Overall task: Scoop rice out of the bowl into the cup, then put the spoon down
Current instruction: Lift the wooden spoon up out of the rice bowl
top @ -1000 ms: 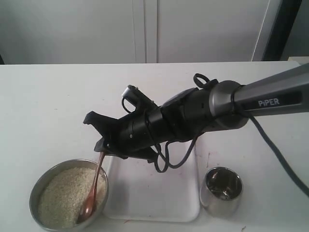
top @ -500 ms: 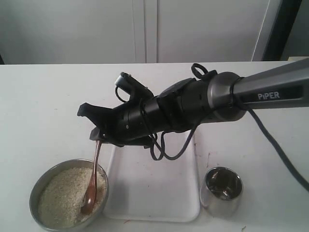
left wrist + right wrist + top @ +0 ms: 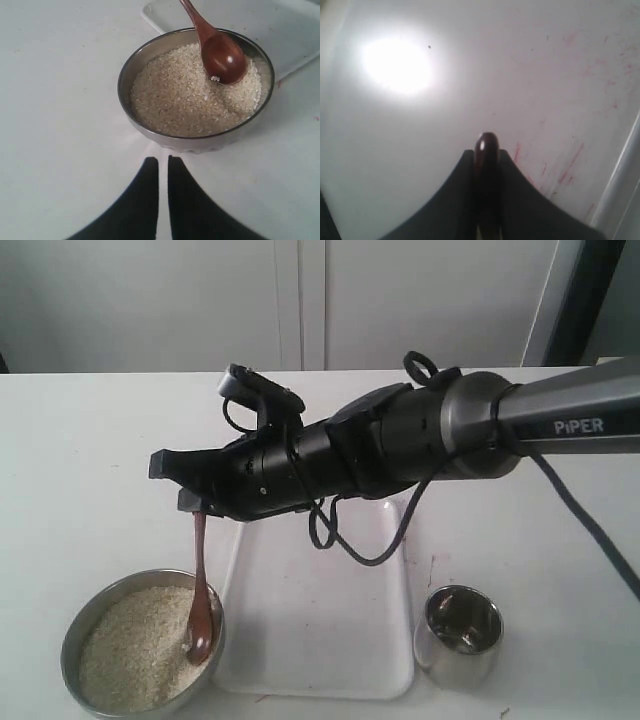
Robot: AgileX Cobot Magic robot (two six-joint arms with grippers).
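Gripping wooden spoon (image 3: 200, 590) by handle top, right gripper (image 3: 185, 487) jaws clamped, we hang it near-vertical, tip in rice (image 3: 130, 650) at tray-side edge of steel bowl (image 3: 75, 635), for scooping. Steel cup (image 3: 460, 635) stands beyond white tray (image 3: 300, 660). Left gripper (image 3: 163, 167): jaws near-closed, empty.

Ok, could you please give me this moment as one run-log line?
phase: scooping | right pincer: shut on spoon handle | spoon tip: in rice, bowl | cup: standing apart

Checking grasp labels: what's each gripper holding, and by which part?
Right gripper holds the spoon by the top end of its handle; left gripper holds nothing.
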